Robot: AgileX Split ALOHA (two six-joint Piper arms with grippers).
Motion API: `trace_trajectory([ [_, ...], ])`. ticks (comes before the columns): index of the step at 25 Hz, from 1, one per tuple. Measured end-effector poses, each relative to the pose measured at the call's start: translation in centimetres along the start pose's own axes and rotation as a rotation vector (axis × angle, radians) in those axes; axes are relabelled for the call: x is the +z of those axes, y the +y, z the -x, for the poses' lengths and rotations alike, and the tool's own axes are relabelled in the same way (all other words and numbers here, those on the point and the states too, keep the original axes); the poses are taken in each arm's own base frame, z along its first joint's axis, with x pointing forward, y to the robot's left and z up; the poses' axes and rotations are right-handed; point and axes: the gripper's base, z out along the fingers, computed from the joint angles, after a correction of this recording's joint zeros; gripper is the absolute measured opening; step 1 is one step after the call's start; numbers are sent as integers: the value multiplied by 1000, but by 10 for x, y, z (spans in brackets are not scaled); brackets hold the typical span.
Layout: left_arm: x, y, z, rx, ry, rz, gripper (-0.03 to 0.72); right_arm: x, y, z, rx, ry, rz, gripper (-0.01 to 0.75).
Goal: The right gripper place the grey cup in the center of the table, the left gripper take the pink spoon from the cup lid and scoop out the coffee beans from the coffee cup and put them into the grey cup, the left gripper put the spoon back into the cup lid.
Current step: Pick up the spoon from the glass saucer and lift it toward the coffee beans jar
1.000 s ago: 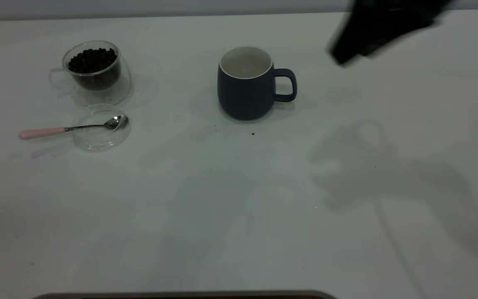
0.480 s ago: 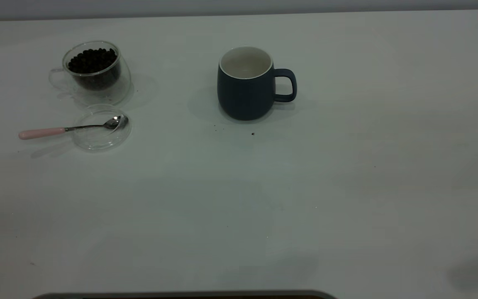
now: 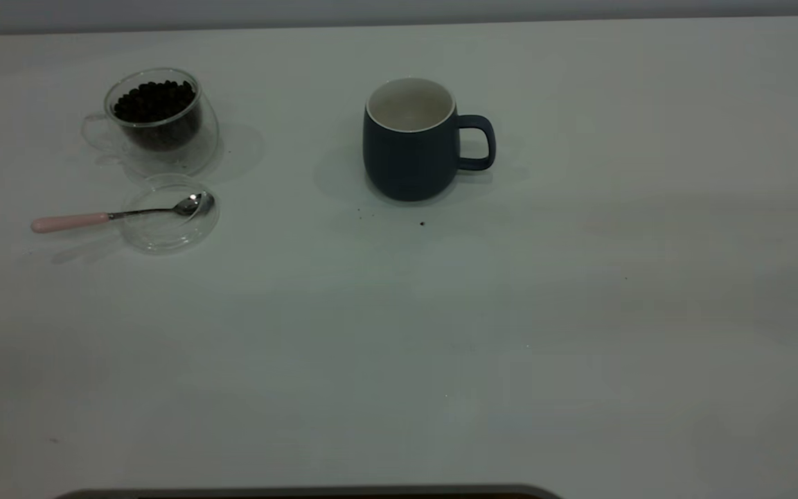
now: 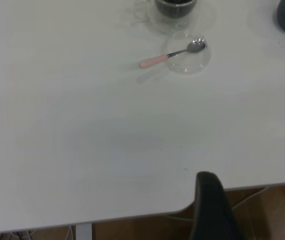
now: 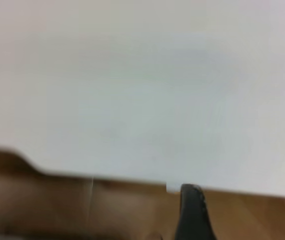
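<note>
At mid-table the grey cup (image 3: 409, 142) stands clear (both grippers are open).

The white tabletop (image 3: 579, 312) spreads wide and bare, marked by a few dark specks (image 3: 422, 223) (crumbs or stains, too small to tell). Its rounded corner (image 4: 182, 207) lies just beside the left hand (image 4: 210, 210). Past that edge, below the hand, show brown floor (image 4: 272, 215), pale cables (image 4: 252, 195) and a white table leg (image 4: 84, 231).
</note>
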Motion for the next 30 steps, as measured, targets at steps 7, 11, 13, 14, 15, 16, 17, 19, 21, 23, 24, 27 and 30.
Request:
trace_trajectory([
  [7, 0, 0, 0, 0, 0, 0, 482, -27, -2, -25, 19, -240, -2, 573],
  [11, 0, 0, 0, 0, 0, 0, 482, -29, -2, -27, 43, -257, -33, 573],
  [13, 0, 0, 0, 0, 0, 0, 482, -29, -2, -27, 48, -258, -39, 573],
  [14, 0, 0, 0, 0, 0, 0, 482, -29, -2, -27, 48, -258, -39, 573],
  [15, 0, 0, 0, 0, 0, 0, 482, -29, -2, -27, 48, -258, -39, 573],
  [16, 0, 0, 0, 0, 0, 0, 482, -29, -2, -27, 48, -258, -39, 573],
  [17, 0, 0, 0, 0, 0, 0, 482, -29, -2, -27, 48, -258, -39, 573],
  [19, 0, 0, 0, 0, 0, 0, 482, -29, -2, -27, 48, -258, -39, 573],
  [21, 0, 0, 0, 0, 0, 0, 482, -29, -2, -27, 48, -258, -39, 573],
  [23, 0, 0, 0, 0, 0, 0, 482, -29, -2, -27, 48, -258, -39, 573],
  [24, 0, 0, 0, 0, 0, 0, 482, -29, -2, -27, 48, -258, -39, 573],
  [27, 0, 0, 0, 0, 0, 0, 482, -29, -2, -27, 48, -258, -39, 573],
  [30, 0, 0, 0, 0, -1, 0, 482, -29, -2, -27, 48, -258, -39, 573],
])
